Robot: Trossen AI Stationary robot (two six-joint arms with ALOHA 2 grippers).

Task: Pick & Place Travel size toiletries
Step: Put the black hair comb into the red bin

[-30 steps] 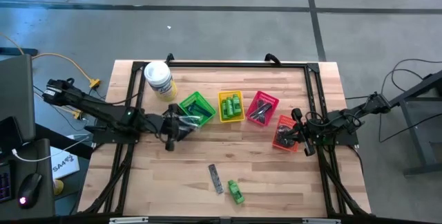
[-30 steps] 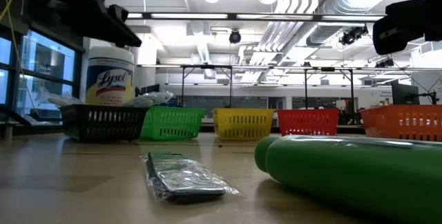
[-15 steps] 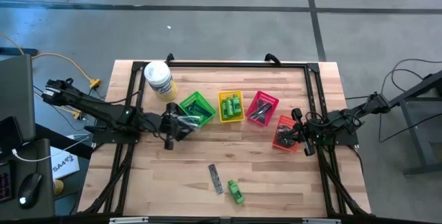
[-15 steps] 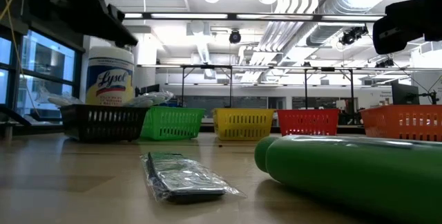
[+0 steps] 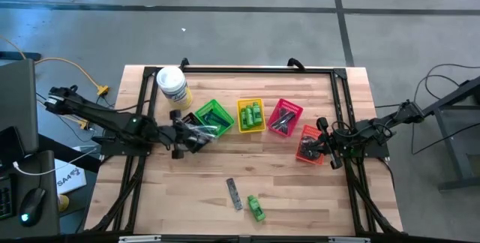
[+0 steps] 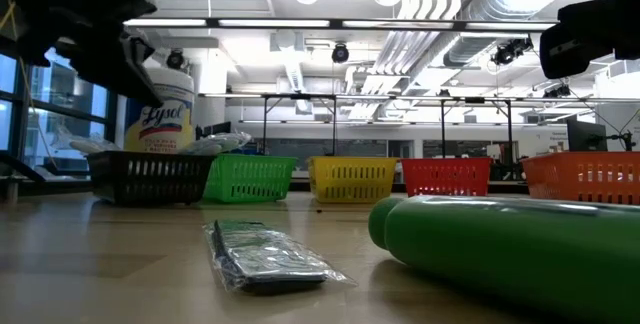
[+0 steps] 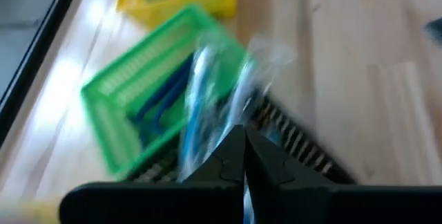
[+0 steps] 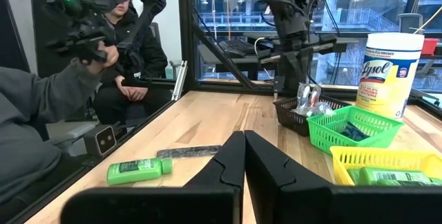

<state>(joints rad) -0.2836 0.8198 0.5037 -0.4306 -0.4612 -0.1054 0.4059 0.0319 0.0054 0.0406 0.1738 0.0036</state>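
Wrapped comb (image 5: 235,193) just beside bottle (image 5: 256,208), mid-table (image 5: 300,198).

Pale wood-plank table (image 5: 202,198), centre frame; slotted plastic baskets across mid-frame: green (image 5: 212,115), yellow (image 5: 250,115), red (image 5: 285,116), orange (image 5: 310,145), black (image 5: 185,126); bright green mini bottle (image 5: 256,208) lower centre.

High view: straight down over whole table (image 5: 187,190). Low view: tabletop level, close behind green bottle (image 6: 510,249), facing the basket row. Left wrist: tight over green basket (image 7: 148,99). Right wrist: looks across table; shares green basket, white tub (image 8: 391,65) with others.
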